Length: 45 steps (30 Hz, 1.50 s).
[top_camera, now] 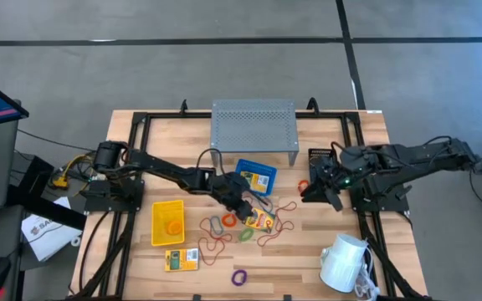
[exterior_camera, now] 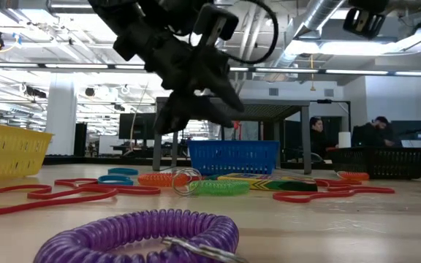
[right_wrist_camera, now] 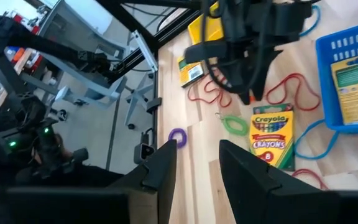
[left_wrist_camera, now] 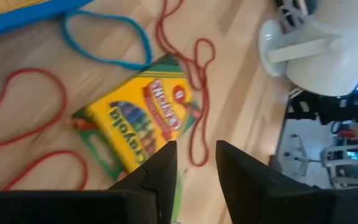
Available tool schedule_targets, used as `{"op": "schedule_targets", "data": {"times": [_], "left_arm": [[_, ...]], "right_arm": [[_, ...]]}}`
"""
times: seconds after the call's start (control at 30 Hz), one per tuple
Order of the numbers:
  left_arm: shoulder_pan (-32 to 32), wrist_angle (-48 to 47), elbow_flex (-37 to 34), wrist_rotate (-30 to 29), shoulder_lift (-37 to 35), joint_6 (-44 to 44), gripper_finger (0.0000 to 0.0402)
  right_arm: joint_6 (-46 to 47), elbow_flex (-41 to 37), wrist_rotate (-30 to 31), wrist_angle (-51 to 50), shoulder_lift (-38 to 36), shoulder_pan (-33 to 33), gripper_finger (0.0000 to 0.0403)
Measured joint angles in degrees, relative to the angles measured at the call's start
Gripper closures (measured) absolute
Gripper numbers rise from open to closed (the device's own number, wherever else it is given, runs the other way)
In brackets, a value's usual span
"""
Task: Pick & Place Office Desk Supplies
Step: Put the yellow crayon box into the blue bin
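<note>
A yellow Crayola crayon packet (left_wrist_camera: 138,118) lies flat on the wooden table just right of centre, among red loops (left_wrist_camera: 197,81) and a blue loop (left_wrist_camera: 107,37). My left gripper (left_wrist_camera: 196,165) hangs open a little above the packet's left end, nothing between its fingers. In the low view it (exterior_camera: 196,80) is clear of the tabletop. My right gripper (right_wrist_camera: 197,158) waits open and raised at the table's right side (top_camera: 318,191). The blue bin (top_camera: 256,176) holds another packet. The yellow bin (top_camera: 167,221) holds an orange loop. A black mesh bin (top_camera: 320,157) stands at the far right.
The grey perforated riser (top_camera: 253,125) stands at the far edge. The white mug (top_camera: 346,261) lies near the right front corner. A purple coil loop (top_camera: 239,277), a green loop (exterior_camera: 218,187) and a third yellow packet (top_camera: 182,259) lie toward the near edge.
</note>
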Motion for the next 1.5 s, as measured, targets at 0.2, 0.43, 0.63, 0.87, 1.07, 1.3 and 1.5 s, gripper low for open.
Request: {"op": "schedule_targets", "data": {"times": [0.2, 0.43, 0.63, 0.87, 1.07, 1.3, 1.5], "left_arm": [[-0.21, -3.9, 0.0, -0.01, -0.03, 0.14, 0.0296], [-0.24, -6.8, -0.02, -2.4, -0.03, 0.15, 0.0296], [-0.22, -6.8, -0.02, -5.08, 0.06, 0.0, 0.0296], [-0.5, -5.91, -0.13, -5.31, 3.32, -0.44, 0.0296], [-0.48, -5.85, -0.11, -5.4, 3.97, -0.31, 0.0296], [-0.48, -6.09, -0.11, -6.49, 3.97, 1.28, 0.0296], [-0.48, -6.07, -0.11, -7.44, 3.97, 1.44, 0.0296]], "right_arm": [[0.2, 0.0, 0.06, 0.01, 0.0, 0.98, 0.0285], [0.46, 0.0, 0.12, 0.07, 0.0, 0.93, 0.0285], [0.46, 0.0, 0.12, 0.08, 0.0, 0.92, 0.0285], [0.46, 0.0, 0.12, 0.49, 0.0, 0.93, 0.0285], [0.68, 0.0, 0.11, 0.6, 0.0, 0.93, 0.0285], [0.63, 0.0, 0.1, 0.53, 0.0, 0.93, 0.0285], [0.63, 0.0, 0.1, 0.49, 0.0, 0.93, 0.0285]]}}
